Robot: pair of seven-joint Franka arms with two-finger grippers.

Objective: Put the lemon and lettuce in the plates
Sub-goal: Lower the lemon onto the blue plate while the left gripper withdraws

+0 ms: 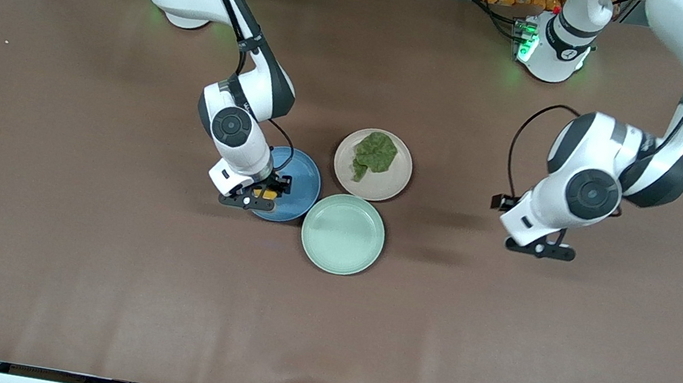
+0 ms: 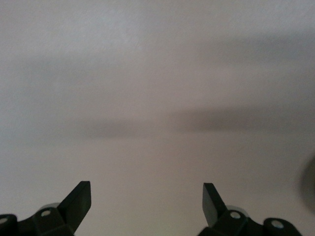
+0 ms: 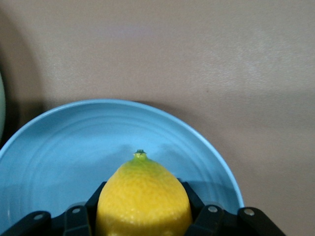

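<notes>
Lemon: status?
Right hand over blue plate, lemon between its fingers. Left hand open, waiting. Lettuce on beige plate. Nothing obstructing.

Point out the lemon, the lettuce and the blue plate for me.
lemon [image 3: 142, 199], right wrist view, middle of its dimpled yellow skin.
lettuce [image 1: 375, 153], front view, middle of the wrinkly leaf.
blue plate [image 1: 305, 180], front view, bare part of its surface toward the beige plate.
</notes>
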